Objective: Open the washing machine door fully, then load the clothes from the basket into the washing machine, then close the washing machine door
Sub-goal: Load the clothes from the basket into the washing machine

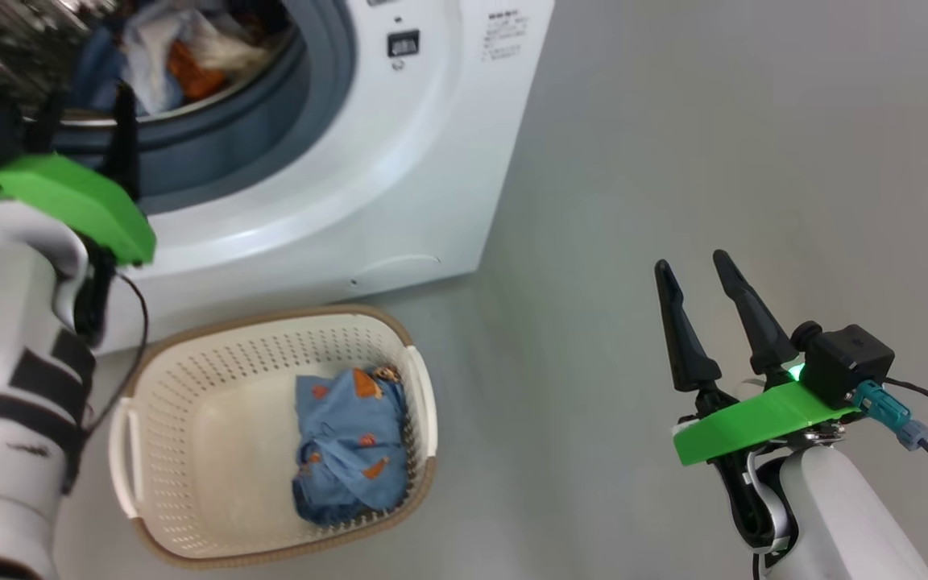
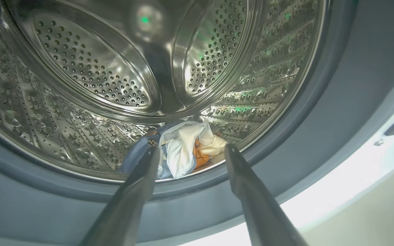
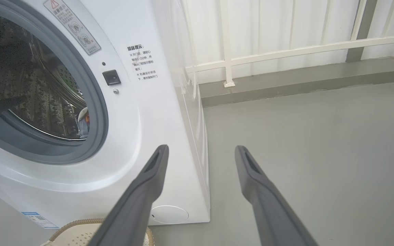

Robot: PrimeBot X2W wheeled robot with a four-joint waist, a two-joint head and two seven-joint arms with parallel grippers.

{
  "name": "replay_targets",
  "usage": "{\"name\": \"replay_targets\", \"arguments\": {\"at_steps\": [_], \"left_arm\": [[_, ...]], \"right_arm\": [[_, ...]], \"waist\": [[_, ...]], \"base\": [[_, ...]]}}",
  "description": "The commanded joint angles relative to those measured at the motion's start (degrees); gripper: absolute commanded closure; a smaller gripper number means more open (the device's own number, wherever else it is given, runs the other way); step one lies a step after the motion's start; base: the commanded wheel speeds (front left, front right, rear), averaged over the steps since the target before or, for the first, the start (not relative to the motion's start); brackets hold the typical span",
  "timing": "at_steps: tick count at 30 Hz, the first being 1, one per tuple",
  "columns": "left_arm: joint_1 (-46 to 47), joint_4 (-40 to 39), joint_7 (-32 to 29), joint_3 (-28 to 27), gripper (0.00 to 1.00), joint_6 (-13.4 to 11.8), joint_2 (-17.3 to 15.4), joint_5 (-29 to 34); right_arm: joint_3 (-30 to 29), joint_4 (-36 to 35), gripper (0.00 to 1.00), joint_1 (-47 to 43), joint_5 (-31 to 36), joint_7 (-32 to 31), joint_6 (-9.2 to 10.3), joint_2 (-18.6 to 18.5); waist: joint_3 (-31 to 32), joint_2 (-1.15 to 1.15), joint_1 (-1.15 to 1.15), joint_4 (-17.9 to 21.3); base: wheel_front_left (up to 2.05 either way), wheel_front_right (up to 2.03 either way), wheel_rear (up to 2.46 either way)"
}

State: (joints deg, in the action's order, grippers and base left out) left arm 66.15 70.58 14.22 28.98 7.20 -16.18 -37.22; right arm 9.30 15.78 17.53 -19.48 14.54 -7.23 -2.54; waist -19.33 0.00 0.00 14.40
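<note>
The white washing machine (image 1: pixel 399 161) stands with its mouth uncovered; the washing machine door is out of view. Some clothes (image 1: pixel 174 56) lie at the bottom of the steel drum (image 2: pixel 91 68), a blue, white and orange heap (image 2: pixel 183 153). My left gripper (image 1: pixel 84 101) is open at the grey gasket, its fingers pointing into the drum just short of that heap (image 2: pixel 192 150), holding nothing. A blue bear-print garment (image 1: pixel 351 443) lies in the cream basket (image 1: pixel 271 318) on the floor in front of the machine. My right gripper (image 1: pixel 691 262) hovers open and empty over bare floor to the right.
Grey floor (image 1: pixel 714 121) stretches to the right of the machine. A white railing (image 3: pixel 286 51) and a low kerb run along the far wall. The basket's rim (image 3: pixel 80 225) sits close against the machine's front, to the right of my left forearm (image 1: pixel 5 346).
</note>
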Motion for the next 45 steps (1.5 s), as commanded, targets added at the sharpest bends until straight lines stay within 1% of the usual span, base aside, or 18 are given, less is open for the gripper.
{"name": "replay_targets", "arguments": {"at_steps": [1,9,12,15,18,28,39,45], "left_arm": [[-1.31,-2.1,0.71,-1.52,0.0,0.21,-1.88,-0.72],[-11.13,-11.1,0.76,-4.91,0.0,-0.25,-2.08,-0.54],[-13.83,-13.42,0.76,-5.93,0.0,-0.34,-1.89,-0.62],[-17.79,-17.43,0.77,-7.12,0.0,-0.32,-2.17,-0.17],[-23.12,-22.62,0.77,-9.12,0.0,-0.97,-2.64,0.28],[-35.5,-36.1,0.77,-12.1,0.0,-3.86,-3.17,1.93],[-47.84,-48.37,0.62,-14.57,0.0,-7.64,-4.72,0.38],[-52.12,-53.59,0.35,-15.56,0.0,-10.04,-5.57,-0.03]], "right_arm": [[0.74,-0.79,0.0,-0.06,1.0,0.46,-0.25,-0.33],[-0.3,1.02,0.0,-1.19,2.16,0.46,-0.25,-0.33],[-0.57,1.33,0.0,-1.49,2.35,0.46,-0.25,-0.33],[-0.74,1.81,0.0,-1.97,2.54,0.46,-0.25,-0.33],[-1.05,2.31,0.0,-2.58,2.89,0.46,-0.25,-0.33],[-0.93,3.36,0.0,-3.96,2.55,0.46,-0.25,-1.22],[-0.63,3.01,0.0,-4.99,1.41,0.46,-0.25,-2.1],[-0.85,3.07,0.0,-5.4,1.09,0.46,-0.25,-2.87]], "waist": [[4.0,0.0,0.0,-3.02],[8.78,0.0,0.0,-6.74],[9.8,0.0,0.0,-7.52],[11.1,0.0,0.0,-8.56],[12.55,0.0,0.0,-9.99],[16.14,0.0,0.0,-12.49],[17.36,0.0,0.0,-12.88],[17.89,0.0,0.0,-12.9]], "base": [[0.0,0.0,0.0],[0.0,0.0,0.0],[0.0,0.0,0.0],[0.0,0.0,0.0],[0.0,0.0,0.0],[0.0,0.0,0.0],[0.0,0.0,0.0],[0.0,0.0,0.0]]}}
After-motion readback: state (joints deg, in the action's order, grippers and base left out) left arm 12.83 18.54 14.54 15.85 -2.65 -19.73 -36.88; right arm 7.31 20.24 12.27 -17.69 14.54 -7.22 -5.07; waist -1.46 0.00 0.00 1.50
